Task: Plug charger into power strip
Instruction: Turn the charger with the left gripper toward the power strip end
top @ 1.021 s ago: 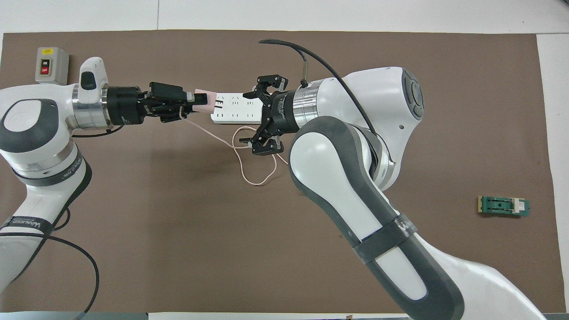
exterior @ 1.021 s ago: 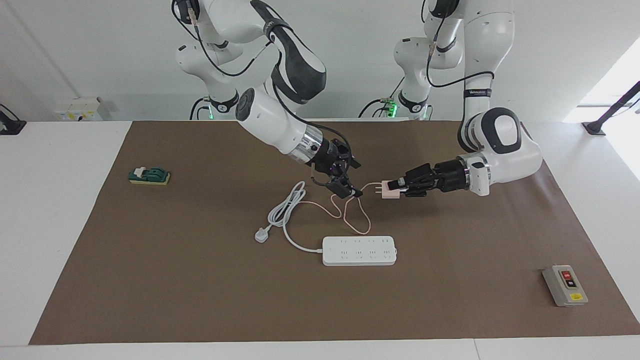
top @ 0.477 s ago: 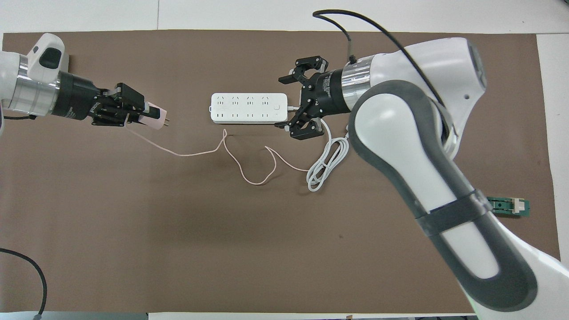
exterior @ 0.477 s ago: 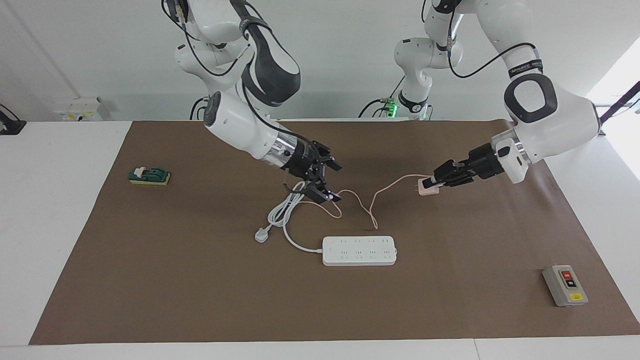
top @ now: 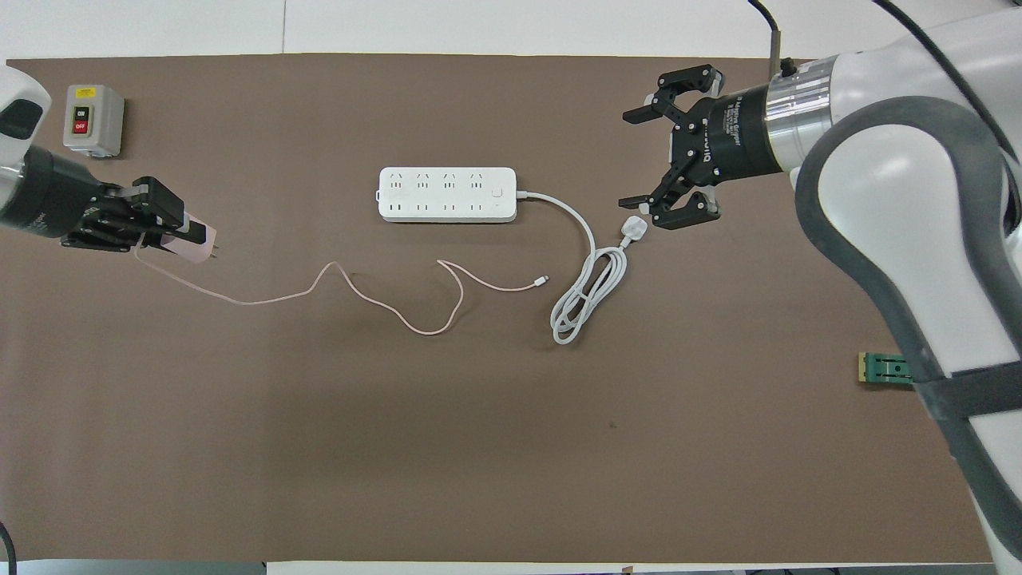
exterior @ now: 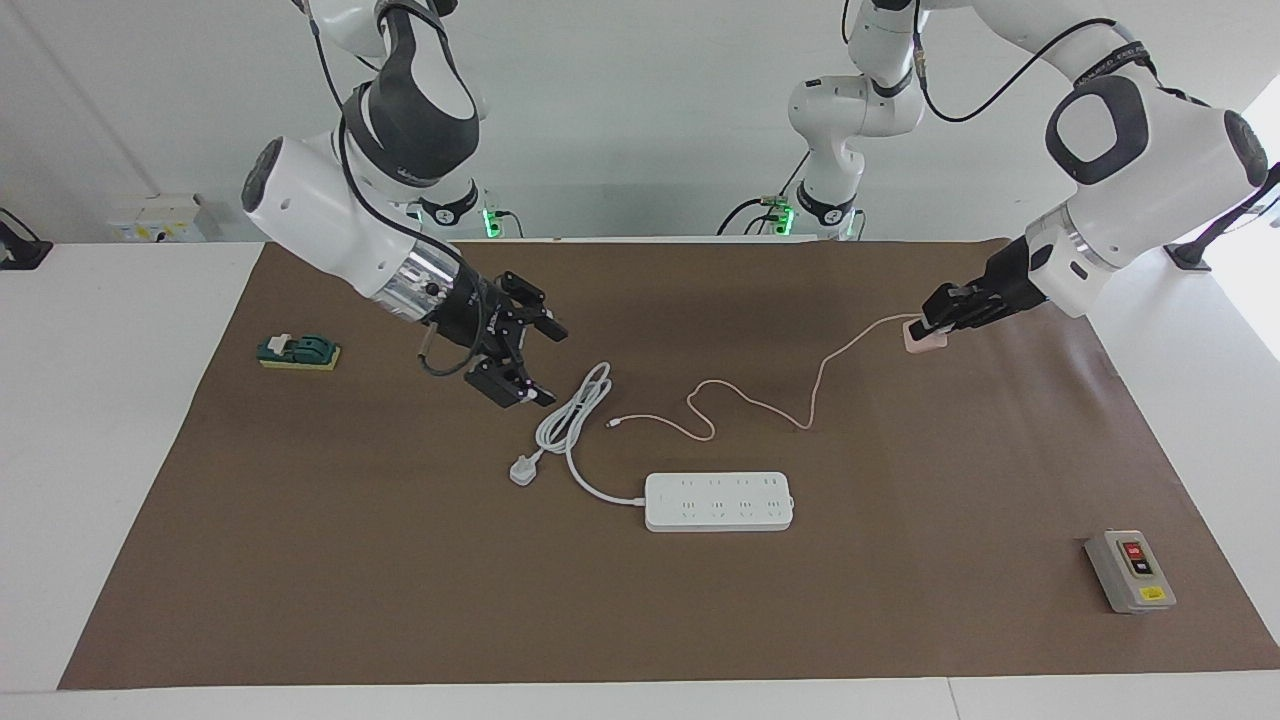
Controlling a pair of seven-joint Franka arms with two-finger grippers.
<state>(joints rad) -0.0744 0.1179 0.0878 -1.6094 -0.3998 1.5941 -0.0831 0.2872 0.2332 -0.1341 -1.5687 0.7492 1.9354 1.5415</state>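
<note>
The left gripper [exterior: 935, 322] pinches the charger [exterior: 922, 338] aloft, at two o'clock from the power strip [exterior: 719, 501]; its trailing cable [exterior: 760, 402] may snag during insertion. The right gripper [exterior: 522, 356] hangs spread.

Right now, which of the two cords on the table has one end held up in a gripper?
The thin pink cable of the charger, which the left gripper holds; the power strip's thick white cord lies wholly on the table.
</note>
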